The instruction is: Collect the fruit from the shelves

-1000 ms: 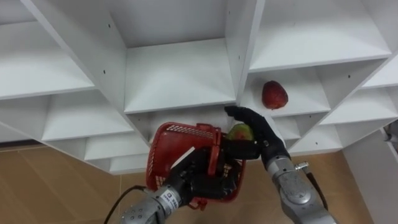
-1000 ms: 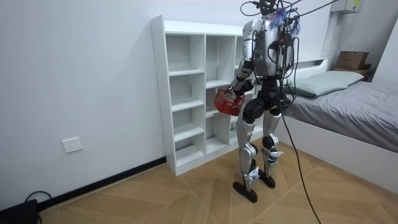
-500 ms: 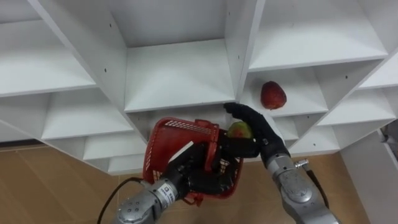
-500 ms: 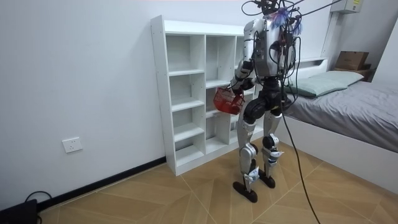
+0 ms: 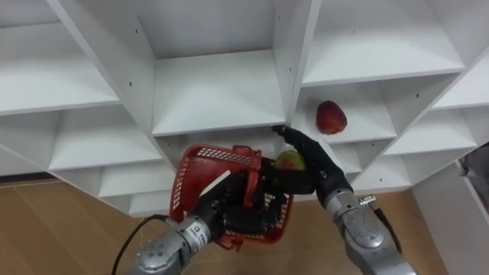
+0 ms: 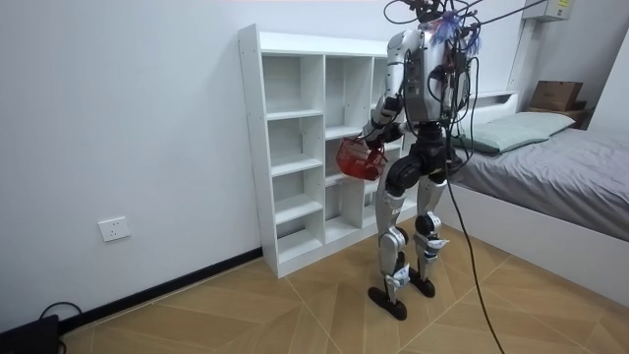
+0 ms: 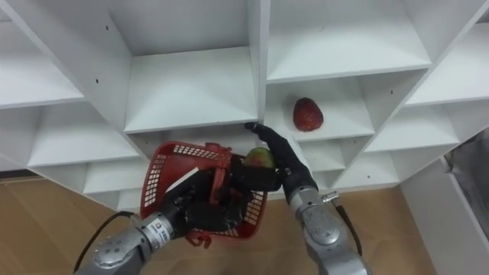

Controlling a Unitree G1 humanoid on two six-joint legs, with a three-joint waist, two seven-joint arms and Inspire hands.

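A red mesh basket (image 5: 205, 177) hangs in front of the white closet (image 5: 214, 92), tilted, with my left hand (image 5: 229, 212) shut on its handle from below. My right hand (image 5: 319, 166) is open beside a green and red fruit (image 5: 289, 160) at the basket's right rim, just under the middle shelf's edge. A second, red fruit (image 5: 331, 117) lies on the shelf in the compartment to the right, above and behind my right hand. In the room view I stand upright facing the closet (image 6: 295, 147) with the basket (image 6: 354, 157) at hip height.
The closet's upright divider (image 5: 294, 53) rises just above my right hand. Its other compartments (image 5: 69, 84) are bare. The floor (image 6: 295, 305) is wood. A bed (image 6: 550, 162) stands close behind me on the room view's right.
The basket has risen a little and shifted left, slightly away from the green and red fruit. My right hand has barely moved. The eye view itself has shifted slightly.
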